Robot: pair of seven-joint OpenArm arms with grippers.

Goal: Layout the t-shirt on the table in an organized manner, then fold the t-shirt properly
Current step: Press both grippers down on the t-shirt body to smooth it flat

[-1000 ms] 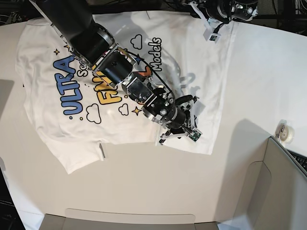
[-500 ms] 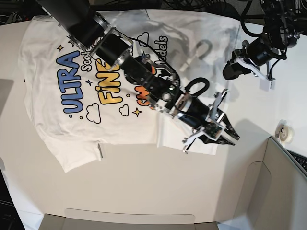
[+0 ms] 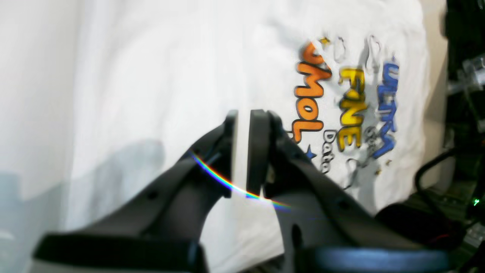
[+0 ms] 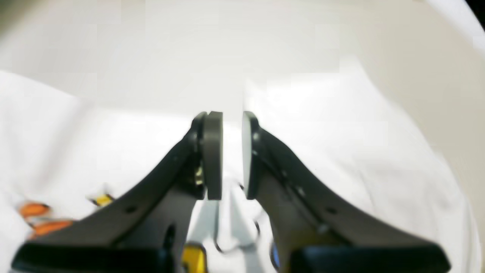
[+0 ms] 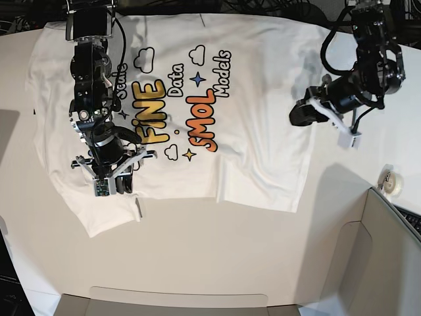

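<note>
- Right gripper points down over the t-shirt's lower left part, jaws slightly parted, holding nothing.
- T-shirt lies spread flat, print up, on the white table.
- Left gripper hovers at the shirt's right edge, jaws narrowly apart, empty.

Left hand hung empty, pads slightly parted. Right hand pointed down, empty, narrow gap between fingers.

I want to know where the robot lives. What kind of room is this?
Probably a robot lab or workshop. Two robot arms, the left gripper and right gripper, work over a t-shirt on a big white table, with cables behind.
</note>
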